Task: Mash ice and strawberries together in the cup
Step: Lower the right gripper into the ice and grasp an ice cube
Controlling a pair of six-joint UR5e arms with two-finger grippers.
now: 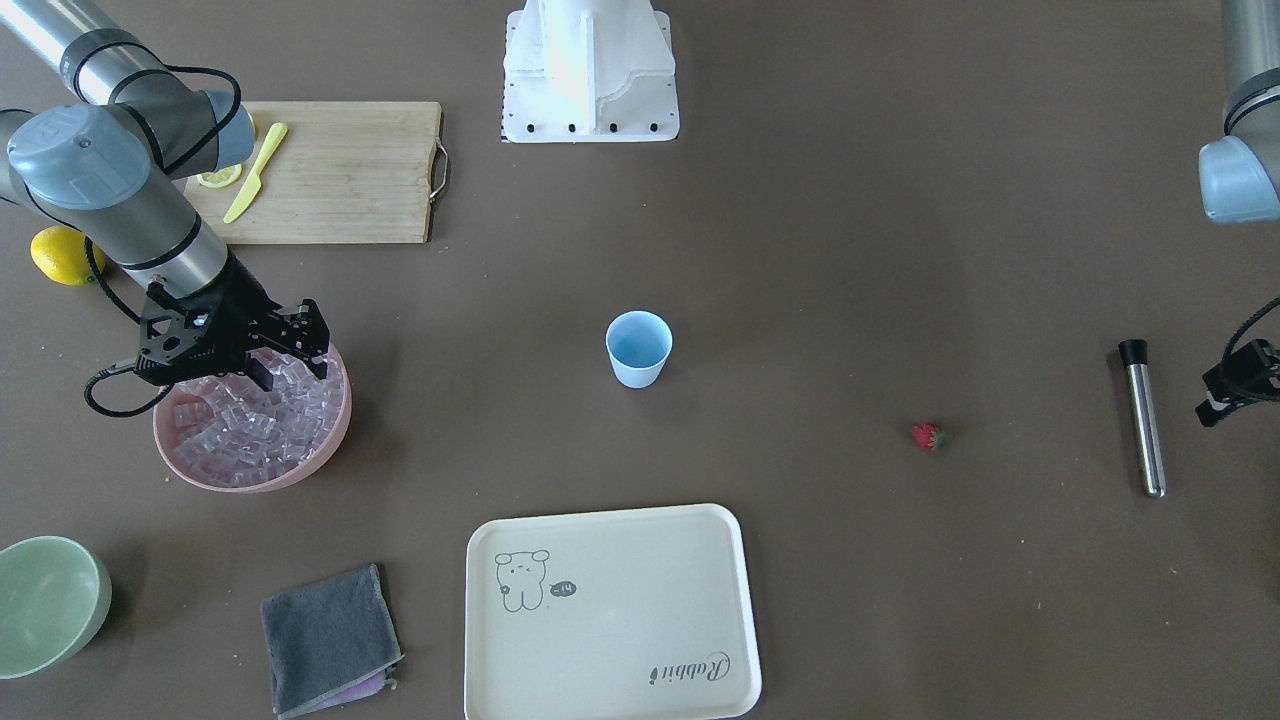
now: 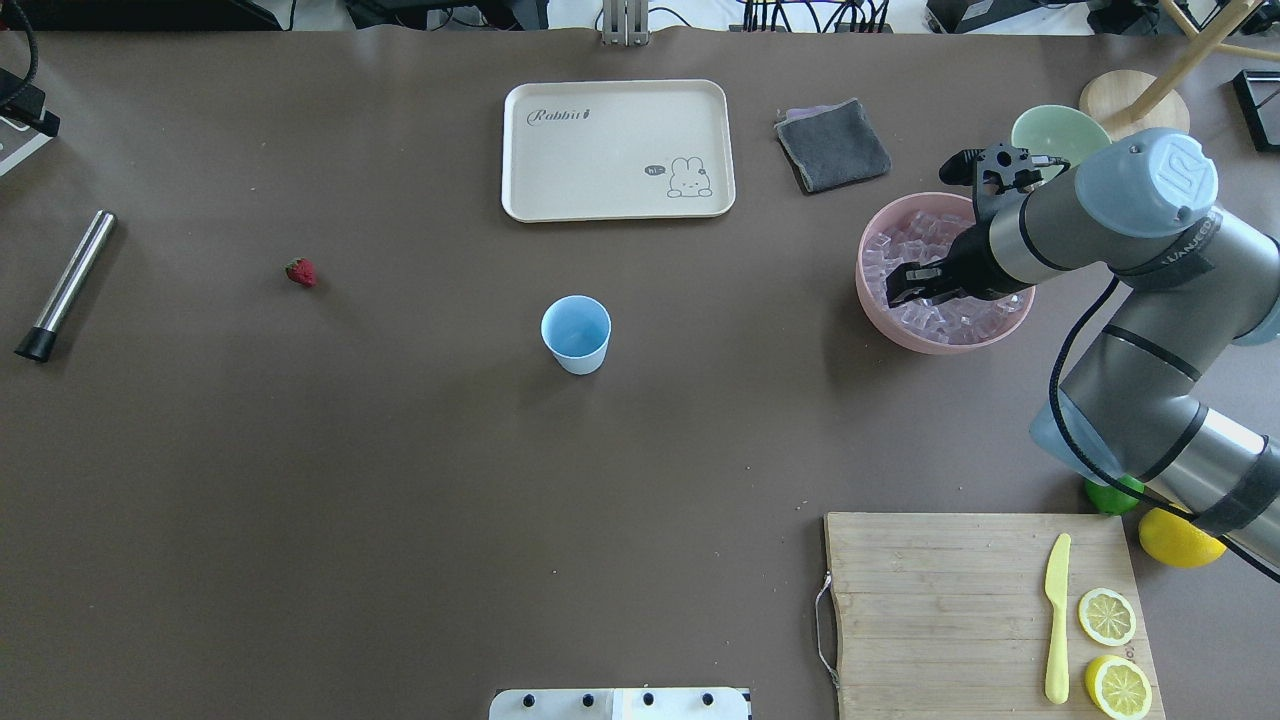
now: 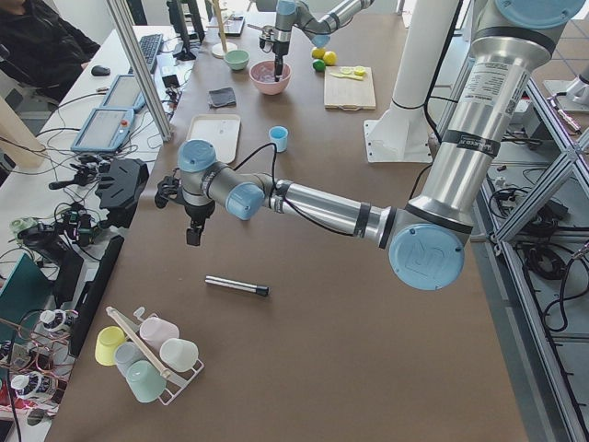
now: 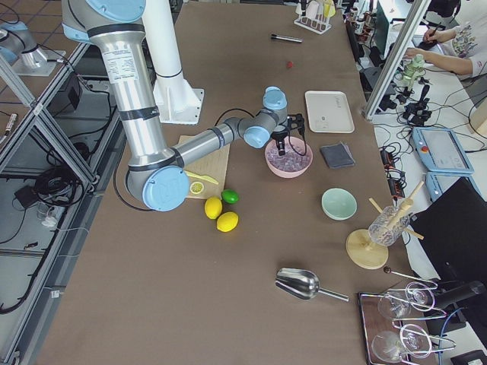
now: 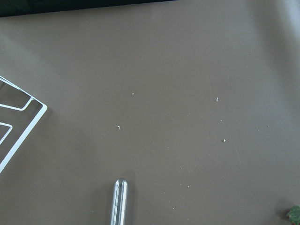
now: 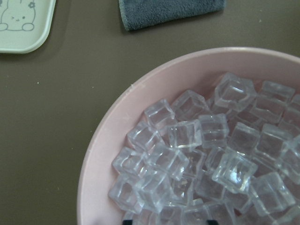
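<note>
Glassy ice point(image 6: 185, 133) looked slick and hard, so the spread-open right gripper point(image 1: 292, 368) would best pinch one cube's flat faces.

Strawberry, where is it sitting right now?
In the overhead view the strawberry lies left of centre, between the steel rod and the cup, touching neither.

Cup point(image 1: 638, 348) upright ctr; strawberry point(image 1: 928, 437), ice point(image 1: 250, 420) apart

A robotics lab: aluminium framing point(image 3: 140, 72), teach pendants point(image 3: 103, 129), tangled cables point(image 3: 69, 226) beside the brown table point(image 3: 304, 368).
</note>
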